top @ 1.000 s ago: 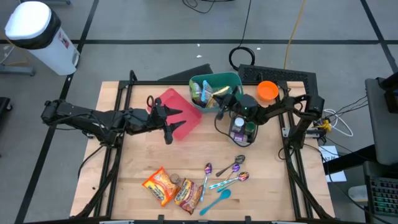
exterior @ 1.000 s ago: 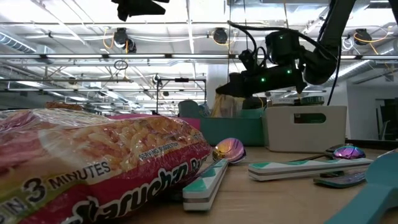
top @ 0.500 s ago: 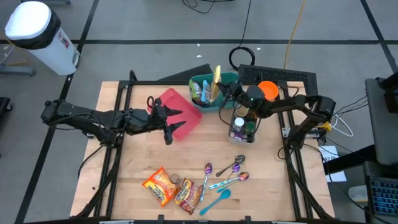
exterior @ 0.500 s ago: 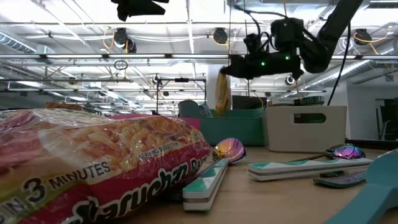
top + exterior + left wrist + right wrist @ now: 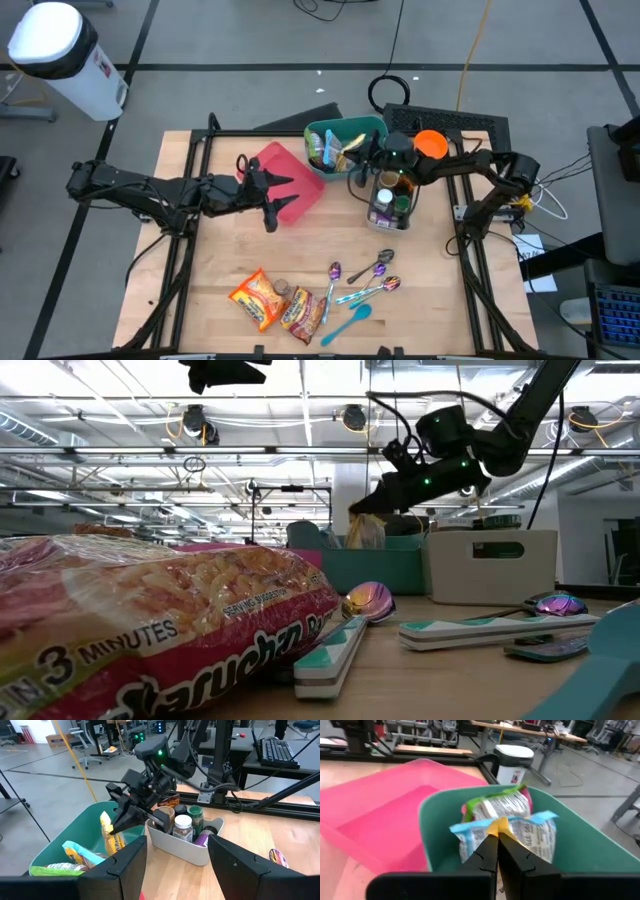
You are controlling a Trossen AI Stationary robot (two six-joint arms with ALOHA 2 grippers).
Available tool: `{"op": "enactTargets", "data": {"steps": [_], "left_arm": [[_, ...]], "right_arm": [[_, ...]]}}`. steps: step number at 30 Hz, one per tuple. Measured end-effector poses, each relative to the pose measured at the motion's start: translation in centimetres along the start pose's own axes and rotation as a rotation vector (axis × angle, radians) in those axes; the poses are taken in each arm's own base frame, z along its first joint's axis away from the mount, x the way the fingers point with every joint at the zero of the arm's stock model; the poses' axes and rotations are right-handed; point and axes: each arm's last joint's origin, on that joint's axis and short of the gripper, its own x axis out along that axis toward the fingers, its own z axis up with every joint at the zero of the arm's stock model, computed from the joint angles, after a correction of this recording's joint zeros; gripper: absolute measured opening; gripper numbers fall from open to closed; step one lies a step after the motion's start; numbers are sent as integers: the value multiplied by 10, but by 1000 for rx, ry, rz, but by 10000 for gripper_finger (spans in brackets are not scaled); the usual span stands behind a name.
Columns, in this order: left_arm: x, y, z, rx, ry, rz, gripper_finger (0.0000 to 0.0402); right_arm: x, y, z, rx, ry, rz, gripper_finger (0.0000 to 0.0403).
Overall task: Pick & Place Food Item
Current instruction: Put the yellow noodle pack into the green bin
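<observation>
Two arms work over the counter [image 5: 220, 260]. The right gripper [image 5: 352, 152] has its jaws shut on one yellow packet [image 5: 113, 839], holding it upright just inside the teal bin [image 5: 372, 128], above two other packets [image 5: 510, 827] lying there. One pink tray [image 5: 292, 178] sits beside the bin, one white caddy [image 5: 388, 222] of jars on its other side. The left gripper [image 5: 270, 195] hovers at the tray's edge, jaws partly open and empty. Near the front edge lie two noodle packs [image 5: 275, 302] and about five spoons [image 5: 362, 285].
</observation>
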Motion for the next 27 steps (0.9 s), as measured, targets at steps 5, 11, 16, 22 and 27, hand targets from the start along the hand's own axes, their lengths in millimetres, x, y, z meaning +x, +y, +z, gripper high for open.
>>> {"op": "enactTargets", "data": {"steps": [5, 11, 16, 22, 27], "left_arm": [[0, 0, 0, -2, -4, 0, 218], [0, 0, 0, -2, -4, 0, 218], [0, 0, 0, -2, -4, 0, 219], [0, 0, 1, 1, -5, 1, 218], [0, 0, 1, 4, -6, 1, 218]], "right_arm": [[0, 3, 1, -37, -35, 108, 0], [-1, 9, -3, 19, -1, 246, 0], [-1, 9, -6, 51, 32, 221, 5], [2, 7, -2, 184, 56, 174, 96], [14, 8, 13, 289, 192, 169, 201]]}}
